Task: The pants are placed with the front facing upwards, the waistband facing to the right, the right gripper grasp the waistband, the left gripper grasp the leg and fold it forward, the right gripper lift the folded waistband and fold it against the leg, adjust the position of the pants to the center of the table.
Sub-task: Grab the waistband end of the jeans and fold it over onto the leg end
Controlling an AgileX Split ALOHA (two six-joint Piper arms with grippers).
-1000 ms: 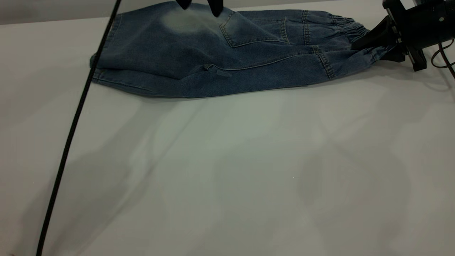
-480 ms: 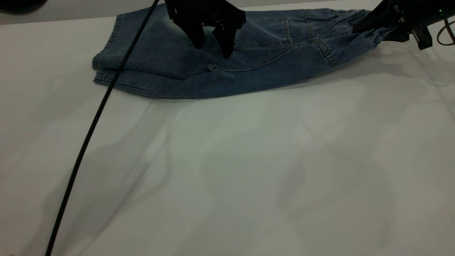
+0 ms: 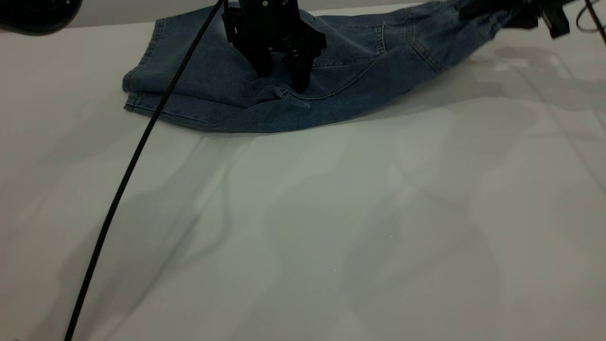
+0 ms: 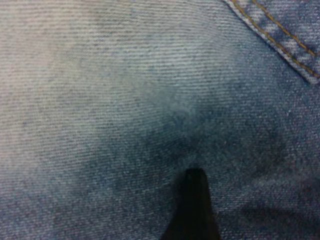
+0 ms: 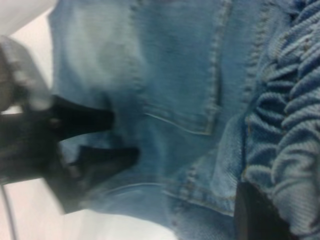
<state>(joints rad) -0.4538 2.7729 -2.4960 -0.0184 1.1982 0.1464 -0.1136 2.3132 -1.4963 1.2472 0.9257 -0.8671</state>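
The blue denim pants [image 3: 208, 80] lie folded lengthwise at the far side of the table [image 3: 331, 213], legs to the left. My left gripper [image 3: 281, 76] stands open over their middle, both fingertips down on the denim by the pocket seam; one finger [image 4: 194, 210] shows against the cloth in its wrist view. At the far right my right gripper [image 3: 499, 14] is shut on the ruched waistband [image 5: 290, 125] and holds that end lifted off the table. Its wrist view shows one finger [image 5: 255, 215] under the band, with the left gripper [image 5: 95, 140] farther off.
A black cable [image 3: 132, 161] runs diagonally from the left arm down across the table's left side. A dark part of the rig [image 3: 33, 14] sits at the upper left corner. The white tabletop stretches wide in front of the pants.
The left gripper came down from the far edge onto the middle of the pants. The right gripper rose with the waistband, lifting the right end off the table.
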